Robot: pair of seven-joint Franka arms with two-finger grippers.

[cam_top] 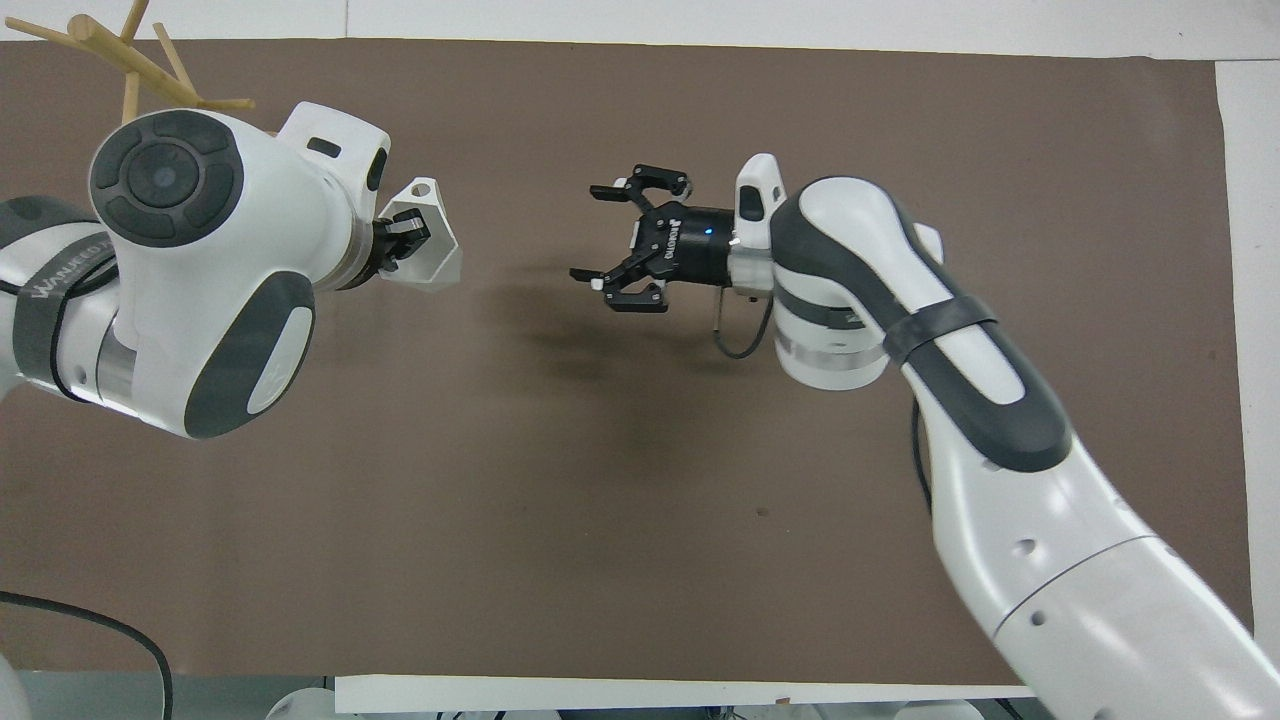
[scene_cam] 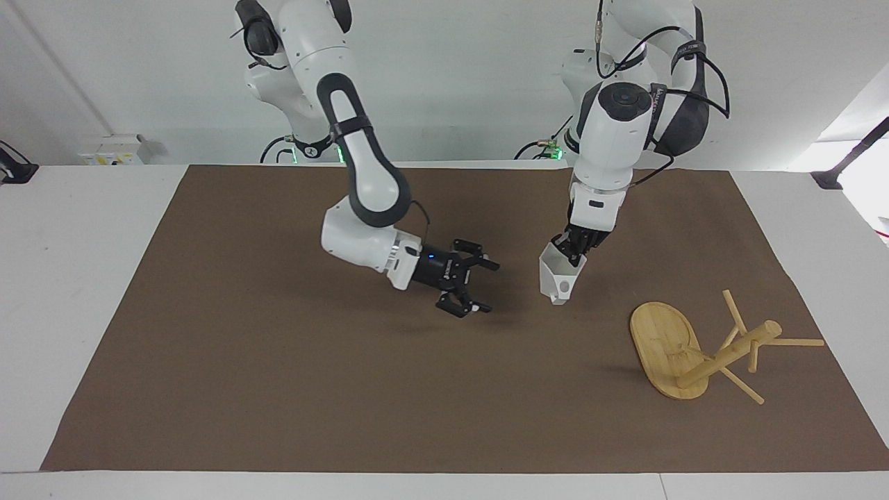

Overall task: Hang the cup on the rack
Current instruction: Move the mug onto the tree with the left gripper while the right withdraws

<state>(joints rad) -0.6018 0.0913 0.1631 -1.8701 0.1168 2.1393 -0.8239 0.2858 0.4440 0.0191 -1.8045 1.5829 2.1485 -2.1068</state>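
Note:
My left gripper [scene_cam: 574,251] is shut on the rim of the small white faceted cup [scene_cam: 558,278], which it holds up over the brown mat; the two also show in the overhead view, the gripper [cam_top: 403,238] and the cup [cam_top: 428,240]. My right gripper [scene_cam: 478,286] is open and empty, raised over the mat's middle, apart from the cup; it also shows in the overhead view [cam_top: 612,236]. The bamboo rack [scene_cam: 701,351] stands upright toward the left arm's end, its oval base [scene_cam: 663,340] flat on the mat, pegs sticking out. In the overhead view its post and pegs [cam_top: 130,65] show.
A brown mat [scene_cam: 278,361] covers most of the white table [scene_cam: 69,278]. Nothing else stands on it.

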